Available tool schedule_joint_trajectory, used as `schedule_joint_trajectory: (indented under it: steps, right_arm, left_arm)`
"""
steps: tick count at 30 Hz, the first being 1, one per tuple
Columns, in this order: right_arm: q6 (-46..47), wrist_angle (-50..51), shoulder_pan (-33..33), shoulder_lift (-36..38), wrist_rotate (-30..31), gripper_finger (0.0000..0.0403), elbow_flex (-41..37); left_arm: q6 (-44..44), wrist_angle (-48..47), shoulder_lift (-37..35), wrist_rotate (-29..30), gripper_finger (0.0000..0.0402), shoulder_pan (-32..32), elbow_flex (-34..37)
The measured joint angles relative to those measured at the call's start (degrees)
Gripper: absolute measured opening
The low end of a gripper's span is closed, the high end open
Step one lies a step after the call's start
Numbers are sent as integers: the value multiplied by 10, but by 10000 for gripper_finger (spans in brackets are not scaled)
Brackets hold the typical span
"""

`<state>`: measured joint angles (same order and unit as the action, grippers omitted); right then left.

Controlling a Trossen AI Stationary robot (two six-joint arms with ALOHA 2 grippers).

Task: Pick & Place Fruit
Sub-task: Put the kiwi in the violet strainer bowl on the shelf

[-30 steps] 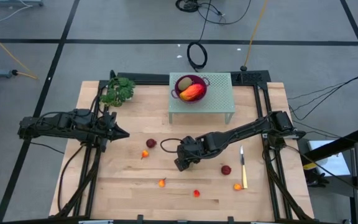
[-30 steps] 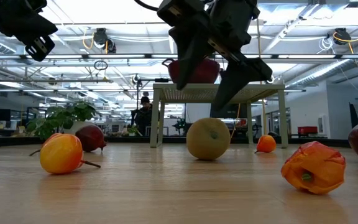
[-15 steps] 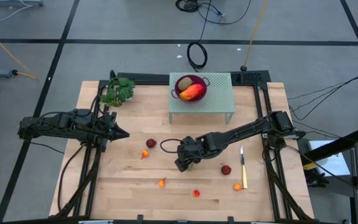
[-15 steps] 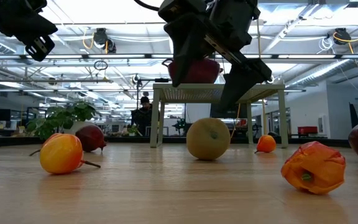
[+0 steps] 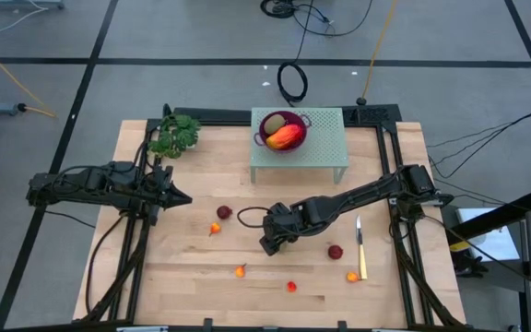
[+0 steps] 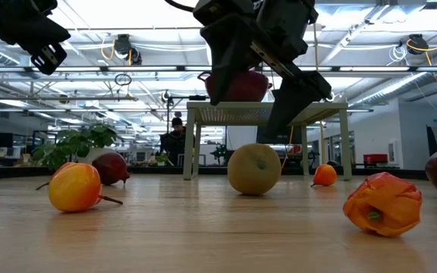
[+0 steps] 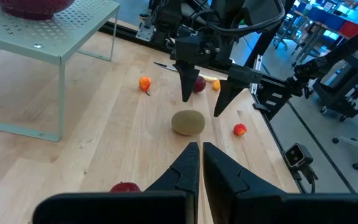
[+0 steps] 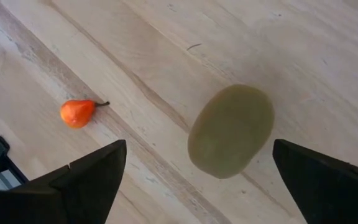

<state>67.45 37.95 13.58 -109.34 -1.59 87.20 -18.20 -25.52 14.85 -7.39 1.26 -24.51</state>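
A brown-green kiwi (image 8: 230, 130) lies on the wooden table (image 5: 182, 277), seen also in the low view (image 6: 254, 169) and the left wrist view (image 7: 188, 122). My right gripper (image 7: 202, 107) hangs open just above it, pointing steeply down, one finger on either side, touching nothing. In the high view the right gripper (image 5: 270, 242) hides the kiwi. A dark red bowl (image 5: 284, 129) on a green stand (image 5: 325, 148) holds a kiwi and an orange-red fruit. My left gripper (image 5: 187, 198) waits shut at the table's left.
Dark red balls (image 5: 224, 213) (image 5: 336, 251) and small orange fruits (image 5: 216, 229) (image 5: 241, 270) (image 5: 291, 286) (image 5: 352, 276) are scattered over the near half of the table. A knife (image 5: 360, 247) lies at the right. A leafy sprig (image 5: 175, 136) sits at the far left.
My right gripper has opened wider above the kiwi while staying in place. The kiwi has not moved.
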Motion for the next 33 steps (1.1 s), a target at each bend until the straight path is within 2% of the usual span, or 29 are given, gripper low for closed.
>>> schedule_joint_trajectory:
  steps: [11,18,23,33]
  right_arm:
    - [-6,8,-5,0,-1,398,0]
    - [54,-3,-7,0,-15,398,-43]
    - [55,-52,-8,1,-16,396,-59]
    - [53,-80,-10,1,-15,396,-87]
  left_arm:
    - [0,0,0,5,19,0,0]
    - [0,0,0,5,19,0,0]
    - [0,0,0,5,19,0,0]
    - [0,0,0,5,19,0,0]
